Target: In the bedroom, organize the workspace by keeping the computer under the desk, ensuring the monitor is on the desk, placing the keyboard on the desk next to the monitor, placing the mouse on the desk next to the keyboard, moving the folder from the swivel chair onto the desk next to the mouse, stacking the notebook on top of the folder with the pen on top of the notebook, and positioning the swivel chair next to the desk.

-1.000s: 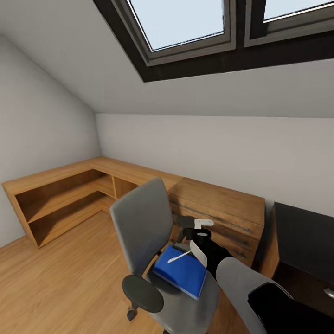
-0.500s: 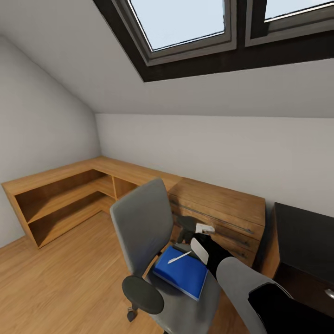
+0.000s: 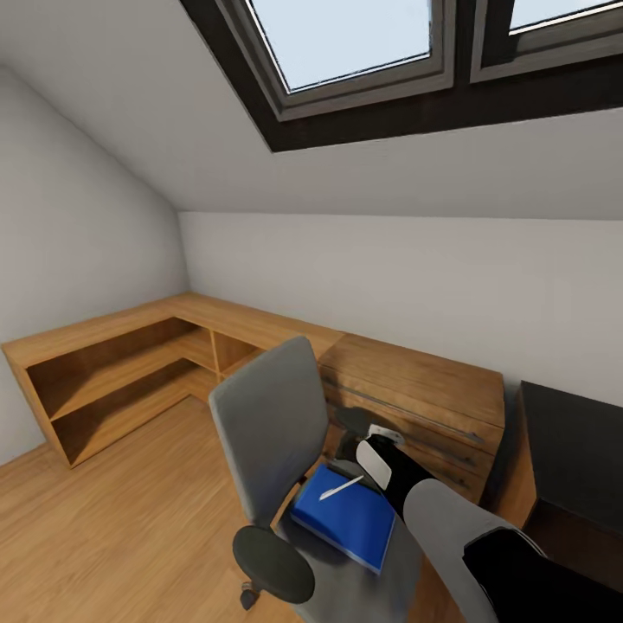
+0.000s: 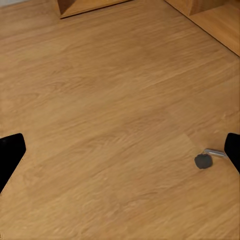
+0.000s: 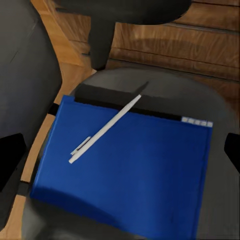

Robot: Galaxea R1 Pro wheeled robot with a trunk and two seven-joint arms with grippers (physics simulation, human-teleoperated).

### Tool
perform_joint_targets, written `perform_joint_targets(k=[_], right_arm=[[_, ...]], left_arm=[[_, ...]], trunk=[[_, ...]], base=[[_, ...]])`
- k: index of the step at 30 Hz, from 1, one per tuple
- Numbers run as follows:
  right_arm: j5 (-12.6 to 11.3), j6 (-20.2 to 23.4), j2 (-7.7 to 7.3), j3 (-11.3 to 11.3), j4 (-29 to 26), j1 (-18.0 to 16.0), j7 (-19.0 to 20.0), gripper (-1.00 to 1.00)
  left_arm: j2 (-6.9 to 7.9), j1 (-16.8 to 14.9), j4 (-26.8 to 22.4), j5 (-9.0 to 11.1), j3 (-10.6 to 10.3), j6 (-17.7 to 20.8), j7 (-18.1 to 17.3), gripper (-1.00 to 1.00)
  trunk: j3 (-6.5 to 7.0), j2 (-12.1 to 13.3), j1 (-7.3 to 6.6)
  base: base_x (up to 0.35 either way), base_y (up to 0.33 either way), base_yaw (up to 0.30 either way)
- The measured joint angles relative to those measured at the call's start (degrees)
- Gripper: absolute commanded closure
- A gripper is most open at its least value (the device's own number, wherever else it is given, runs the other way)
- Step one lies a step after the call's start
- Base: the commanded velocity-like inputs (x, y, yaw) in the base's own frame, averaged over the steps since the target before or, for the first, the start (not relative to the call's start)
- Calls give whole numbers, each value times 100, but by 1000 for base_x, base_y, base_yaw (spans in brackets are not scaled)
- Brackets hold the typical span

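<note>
The left gripper (image 4: 120, 150) hangs over bare wood floor (image 4: 110, 90) with its 2 fingertips at opposite edges of its wrist view, so its jaws stand wide apart, with nothing between them but a chair castor (image 4: 202, 160) off to one side. On the seat of the swivel chair (image 3: 264, 424) lies the folder (image 3: 344, 517), and the pen (image 5: 105, 129) rests across it on a diagonal. The right gripper (image 5: 120, 150) is the nearer one, hovering above the folder with jaws spread wide, so the pen lies ahead of them, crossing the gap at a slant.
</note>
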Motion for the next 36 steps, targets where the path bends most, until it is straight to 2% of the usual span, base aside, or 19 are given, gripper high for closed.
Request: perform_joint_targets(k=[4, 8, 10, 11, 13, 14, 15, 16, 17, 18, 20, 29, 36], right_arm=[[0, -7, 0, -3, -2, 0, -162, -100], [-9, -6, 0, -4, 1, 1, -516, -100], [-9, -36, 0, -10, -24, 1, -490, -100], [6, -132, 0, -10, -38, 0, -358, -100], [15, -206, 0, -8, -40, 0, -309, -100], [20, -241, 0, -4, -39, 0, -278, -100], [20, -242, 0, -3, -37, 0, -275, -100], [21, -241, 0, 0, -37, 0, -272, -100], [21, -248, 0, 2, -38, 0, -268, -100], [21, -249, 0, 3, -39, 0, -268, -100], [21, -250, 0, 9, -34, 0, -267, -100], [20, -259, 0, 24, -40, 0, -272, -100], [21, -260, 0, 29, -41, 0, -274, -100]], left_arm=[[0, 0, -1, 2, 9, 6, 8, -100], [-1, 0, -88, 14, 9, 1, -4, -100], [-1, 0, -98, 19, 9, 1, -4, -100], [6, 0, -98, 26, 31, 5, 4, -100], [2, 0, -115, 75, 147, 7, -2, -100], [-12, -1, -345, 227, 299, 33, -12, -100], [-15, 0, -383, 277, 314, 37, -10, -100], [-19, 0, -450, 493, 336, 45, -2, -100], [-15, -1, -611, 1140, 342, 171, 3, -100], [-10, 0, -640, 1270, 342, 288, 3, -100], [4, 0, -663, 1372, 343, 507, 3, -100], [9, 0, -668, 1401, 343, 561, 3, -100], [16, 0, -667, 1409, 343, 566, 3, -100]], trunk=[[0, 0, 1], [0, 0, -1], [0, 0, -1], [0, 0, 1], [0, 0, 1], [0, 0, 1], [0, 0, 1], [0, 0, 2], [-17, -39, 23], [-35, -79, 45], [-71, -159, 89], [-233, -520, 286], [-359, -801, 440]], base=[[41, 30, 0], [174, 175, 0], [123, 205, 0], [41, 82, 0], [15, 31, 0], [4, 7, 0], [2, 4, 0], [0, 0, 0], [0, 0, 0], [0, 0, 0], [0, 0, 0], [0, 0, 16], [0, 0, 188]])
